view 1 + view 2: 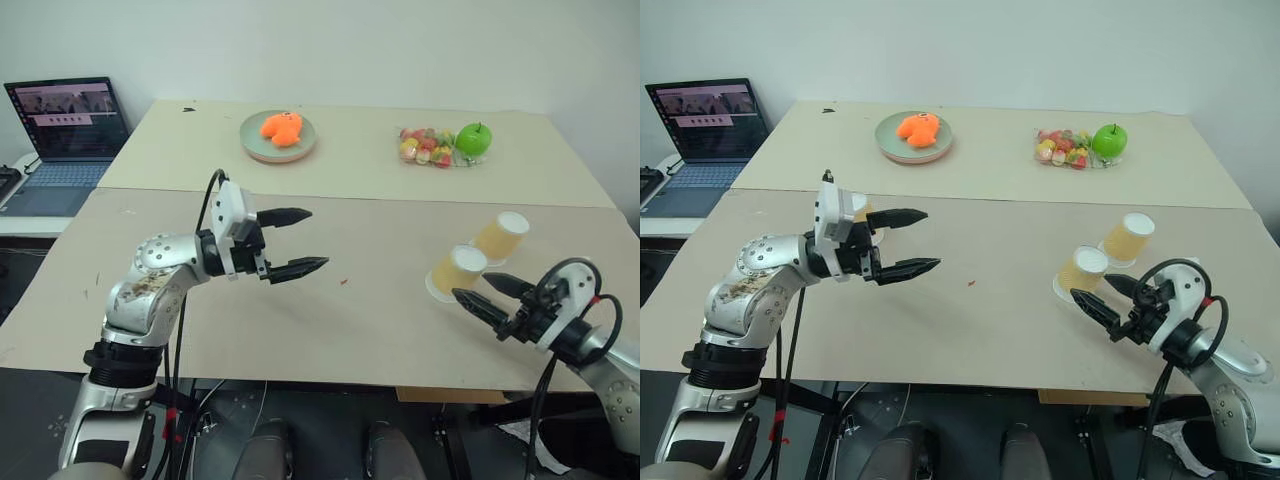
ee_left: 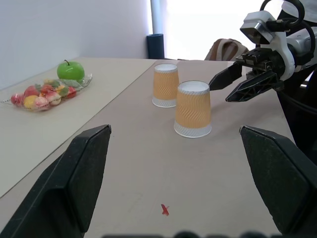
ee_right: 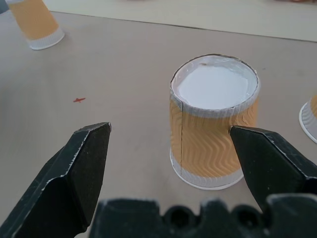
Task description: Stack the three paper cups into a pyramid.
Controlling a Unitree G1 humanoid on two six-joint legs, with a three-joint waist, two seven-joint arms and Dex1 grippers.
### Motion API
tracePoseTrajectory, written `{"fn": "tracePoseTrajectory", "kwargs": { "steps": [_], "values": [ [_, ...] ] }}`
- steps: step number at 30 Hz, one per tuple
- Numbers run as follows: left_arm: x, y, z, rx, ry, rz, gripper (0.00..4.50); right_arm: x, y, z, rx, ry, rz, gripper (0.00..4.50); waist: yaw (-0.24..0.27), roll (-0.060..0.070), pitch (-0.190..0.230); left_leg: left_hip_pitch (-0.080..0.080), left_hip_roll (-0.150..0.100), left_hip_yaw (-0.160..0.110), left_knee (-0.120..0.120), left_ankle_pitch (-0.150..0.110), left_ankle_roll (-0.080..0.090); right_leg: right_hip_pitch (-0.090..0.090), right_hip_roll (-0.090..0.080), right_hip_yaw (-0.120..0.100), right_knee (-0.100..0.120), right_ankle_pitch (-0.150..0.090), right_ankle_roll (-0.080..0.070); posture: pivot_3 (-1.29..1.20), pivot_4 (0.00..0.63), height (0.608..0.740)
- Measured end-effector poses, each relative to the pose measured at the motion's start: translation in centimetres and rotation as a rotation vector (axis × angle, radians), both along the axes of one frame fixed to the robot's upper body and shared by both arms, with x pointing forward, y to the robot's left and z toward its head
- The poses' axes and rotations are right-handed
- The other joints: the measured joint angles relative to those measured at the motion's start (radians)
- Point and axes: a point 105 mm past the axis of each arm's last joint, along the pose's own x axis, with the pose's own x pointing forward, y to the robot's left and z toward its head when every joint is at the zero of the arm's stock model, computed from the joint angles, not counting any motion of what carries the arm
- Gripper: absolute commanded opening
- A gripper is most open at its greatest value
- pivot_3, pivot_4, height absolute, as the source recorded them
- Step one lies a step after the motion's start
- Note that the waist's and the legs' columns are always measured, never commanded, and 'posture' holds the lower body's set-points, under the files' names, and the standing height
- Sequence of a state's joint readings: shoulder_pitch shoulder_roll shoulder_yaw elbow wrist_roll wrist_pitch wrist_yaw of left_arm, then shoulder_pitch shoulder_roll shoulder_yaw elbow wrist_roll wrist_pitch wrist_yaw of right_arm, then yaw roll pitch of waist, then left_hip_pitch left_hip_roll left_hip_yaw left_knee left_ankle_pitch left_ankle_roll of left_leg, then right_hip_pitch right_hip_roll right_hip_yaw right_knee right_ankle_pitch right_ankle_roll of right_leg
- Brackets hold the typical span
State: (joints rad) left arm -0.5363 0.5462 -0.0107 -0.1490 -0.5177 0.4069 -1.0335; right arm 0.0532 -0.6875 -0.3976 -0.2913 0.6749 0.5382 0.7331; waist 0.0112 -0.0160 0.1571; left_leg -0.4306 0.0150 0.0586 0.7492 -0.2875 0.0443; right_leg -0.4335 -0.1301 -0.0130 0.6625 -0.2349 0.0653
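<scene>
Two paper cups stand upside down on the right of the table, a near one [image 1: 457, 272] and a far one [image 1: 500, 236]. My right gripper [image 1: 470, 286] is open just in front of the near cup [image 3: 213, 124]; its fingers are either side of the cup's line and do not touch it. The third cup [image 3: 34, 22] stands upside down far to the left. It is mostly hidden behind my left gripper [image 1: 315, 240], with a tan sliver [image 1: 864, 212] showing. That gripper is open and empty above the table's middle, pointing right toward the two cups [image 2: 192, 109].
A plate [image 1: 250, 143] with an orange item and a clear tray of small sweets [image 1: 425, 147] beside a green apple [image 1: 474, 139] sit on the far table. A laptop [image 1: 65, 125] is at the far left. A small red mark [image 1: 343, 282] lies mid-table.
</scene>
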Motion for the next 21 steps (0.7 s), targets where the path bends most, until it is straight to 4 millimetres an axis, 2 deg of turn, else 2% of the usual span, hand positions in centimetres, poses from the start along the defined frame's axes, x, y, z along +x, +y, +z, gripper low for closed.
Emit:
{"fn": "tracePoseTrajectory", "kwargs": {
  "steps": [6,12,18,21],
  "values": [
    [0.2,0.3,0.2,-0.005,0.002,0.022,4.42,0.6,-0.2,-0.4,-0.003,0.004,0.007,4.50,0.000,0.000,0.000,0.000,0.000,0.000,0.000,0.000,0.000,0.000,0.000,0.000,0.000,0.000,0.000,0.00,0.150,0.676],
    [-0.5,0.2,0.7,-0.004,0.003,-0.003,4.42,2.6,-0.3,-0.5,-0.009,-0.016,0.008,4.50,-0.002,0.000,0.000,0.000,0.000,0.000,0.000,0.000,0.000,0.000,0.000,0.000,0.000,0.000,0.000,0.00,0.150,0.676],
    [-1.6,0.4,0.3,0.024,0.038,-0.027,4.42,4.0,-0.9,0.1,-0.013,-0.044,-0.005,4.50,-0.003,0.000,0.000,0.000,0.000,0.000,0.000,0.000,-0.001,-0.001,0.000,0.000,0.000,0.000,0.000,0.00,0.150,0.676],
    [-1.8,0.4,0.3,0.022,0.037,-0.026,4.42,4.5,-0.4,0.4,-0.023,-0.060,0.017,4.50,-0.002,0.000,0.000,0.000,0.000,0.000,0.000,0.000,-0.001,-0.001,0.000,0.000,0.000,0.000,0.000,0.00,0.150,0.676]
  ]
}}
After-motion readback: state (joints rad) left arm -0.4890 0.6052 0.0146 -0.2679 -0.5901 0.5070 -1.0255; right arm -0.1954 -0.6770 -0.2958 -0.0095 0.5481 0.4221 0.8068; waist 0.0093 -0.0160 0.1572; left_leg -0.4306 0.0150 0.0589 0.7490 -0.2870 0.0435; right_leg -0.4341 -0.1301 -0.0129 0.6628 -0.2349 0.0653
